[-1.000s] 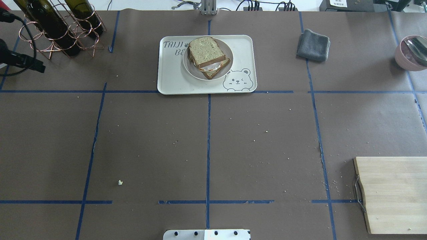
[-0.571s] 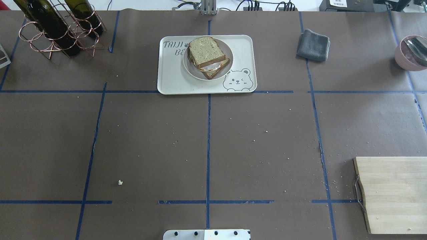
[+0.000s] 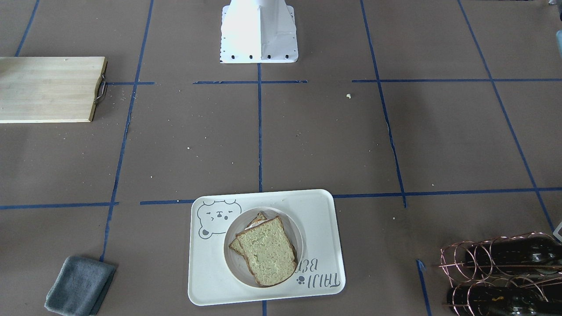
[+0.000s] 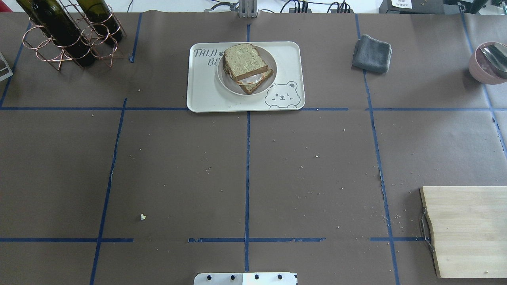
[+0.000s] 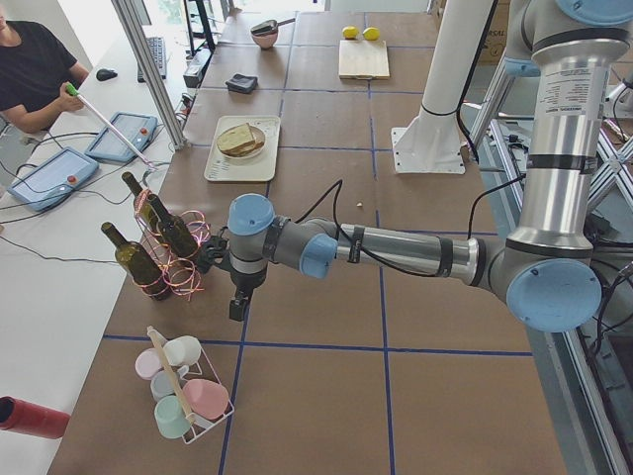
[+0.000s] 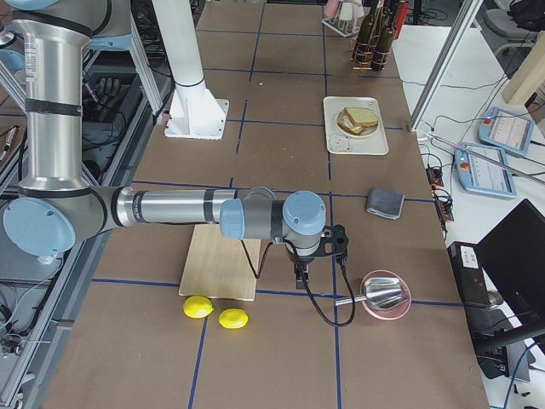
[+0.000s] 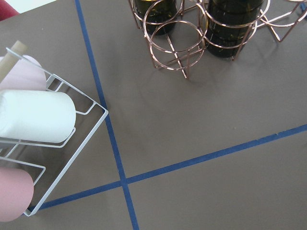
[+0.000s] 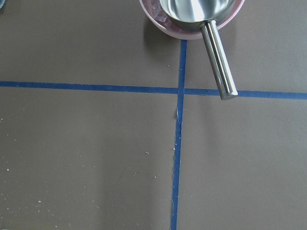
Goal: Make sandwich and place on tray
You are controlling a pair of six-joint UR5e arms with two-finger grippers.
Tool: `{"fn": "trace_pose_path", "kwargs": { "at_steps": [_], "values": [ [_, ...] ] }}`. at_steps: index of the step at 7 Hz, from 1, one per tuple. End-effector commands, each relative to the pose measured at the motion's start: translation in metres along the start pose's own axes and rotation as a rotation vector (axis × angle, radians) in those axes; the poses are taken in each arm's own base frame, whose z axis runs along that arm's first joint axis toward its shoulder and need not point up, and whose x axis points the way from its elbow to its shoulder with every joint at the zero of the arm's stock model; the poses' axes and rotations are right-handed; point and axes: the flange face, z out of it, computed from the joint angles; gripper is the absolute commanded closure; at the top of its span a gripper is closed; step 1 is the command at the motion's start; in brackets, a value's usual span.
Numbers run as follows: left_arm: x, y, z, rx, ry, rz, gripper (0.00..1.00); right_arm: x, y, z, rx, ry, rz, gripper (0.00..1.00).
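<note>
The sandwich [image 4: 245, 67], two greenish-tan slices with white egg showing between them, lies on a small round white plate [image 4: 226, 82]. The plate stands on the cream tray [image 4: 206, 95] with the bear drawing, at the far middle of the table. Both also show in the front-facing view: sandwich [image 3: 265, 250], tray [image 3: 320, 219]. My left gripper [image 5: 237, 307] hangs near the wine rack, far from the tray, seen only in the exterior left view. My right gripper [image 6: 300, 274] hangs beside the pink bowl, seen only in the exterior right view. I cannot tell whether either is open or shut.
A copper wine rack with bottles [image 4: 67, 35] stands far left. A wire rack of cups [image 7: 38, 143] lies beyond it. A grey cloth [image 4: 371, 53], a pink bowl with a metal ladle [image 4: 489, 63], a wooden cutting board [image 4: 471, 229] and two lemons [image 6: 213, 311] are on the right.
The left arm's dark end, at the overhead view's left edge one second ago, has moved out of that view to the left. The sandwich and tray have not moved.
</note>
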Motion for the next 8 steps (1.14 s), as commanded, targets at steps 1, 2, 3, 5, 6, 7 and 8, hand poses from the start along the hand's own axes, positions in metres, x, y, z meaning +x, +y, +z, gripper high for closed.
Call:
{"fn": "trace_pose_path", "kwargs": {
  "at_steps": [1, 2, 3, 5, 6, 7, 8],
  "values": [
    [-0.007, 0.006, -0.011, -0.044, 0.001, -0.062, 0.0, 0.001, 0.0, 0.0, -0.001, 0.0, 0.003, 0.0],
    [-0.009, 0.009, -0.009, -0.051, 0.0, -0.064, 0.0, 0.0, 0.0, 0.0, 0.0, -0.002, 0.001, 0.0],
    [-0.02, 0.016, -0.009, -0.08, 0.005, 0.047, 0.0, 0.0, 0.0, 0.0, -0.001, -0.002, 0.003, 0.0],
    [-0.045, 0.037, -0.008, -0.146, 0.033, 0.017, 0.0, 0.0, 0.0, 0.0, -0.001, -0.002, 0.003, 0.0],
    [-0.044, 0.063, 0.004, -0.16, 0.151, -0.025, 0.0, 0.001, 0.0, 0.0, -0.002, 0.0, 0.004, 0.0],
    [-0.044, 0.066, 0.005, -0.16, 0.174, -0.036, 0.0, 0.001, 0.0, 0.0, -0.002, 0.0, 0.004, 0.0],
    [-0.044, 0.066, 0.006, -0.163, 0.17, -0.037, 0.0, 0.001, 0.0, 0.0, -0.002, 0.0, 0.004, 0.0]
  ]
}}
